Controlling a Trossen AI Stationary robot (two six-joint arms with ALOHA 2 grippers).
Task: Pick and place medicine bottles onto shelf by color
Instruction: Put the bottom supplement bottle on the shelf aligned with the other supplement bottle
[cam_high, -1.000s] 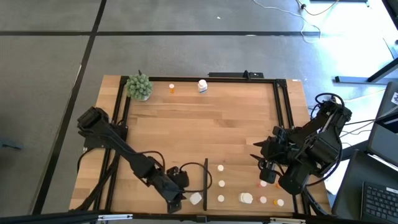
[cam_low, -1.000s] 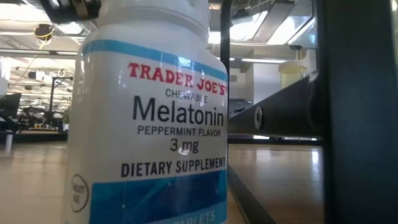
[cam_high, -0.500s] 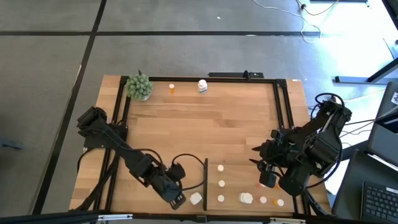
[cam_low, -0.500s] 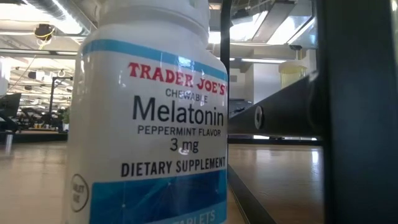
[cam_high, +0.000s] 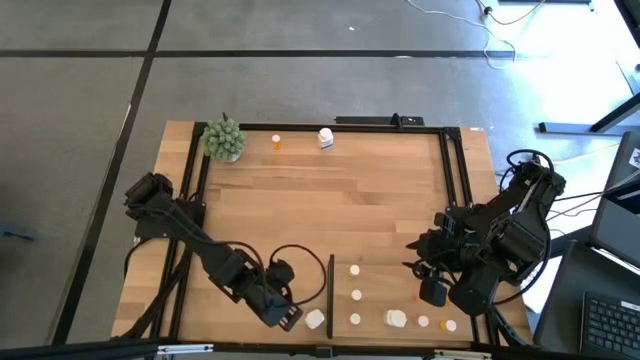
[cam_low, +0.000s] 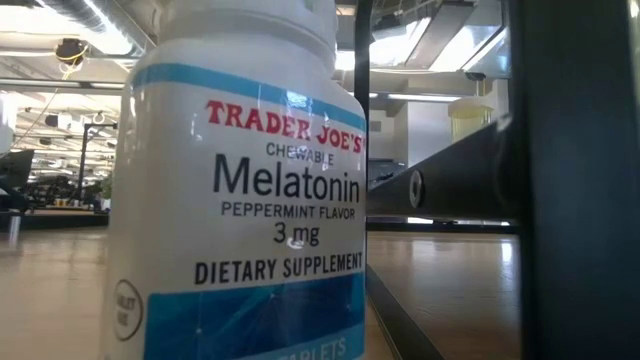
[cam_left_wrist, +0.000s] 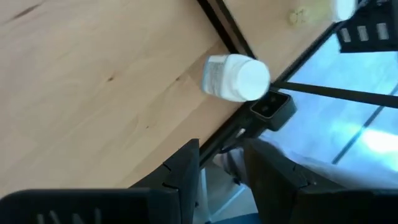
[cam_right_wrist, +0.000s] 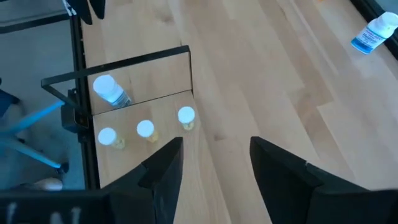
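Left end effector (cam_left_wrist: 221, 163) part open, empty, near white bottle (cam_left_wrist: 235, 77)

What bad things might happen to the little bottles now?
1. The left gripper sits open right beside the white bottle near the table's front edge. A careless nudge might push it off.
2. The right gripper hangs open above bare table. Coming down crooked near the small bottles might tip them.
3. Three small white-capped bottles stand close in a row, so grabbing one might bump its neighbour.
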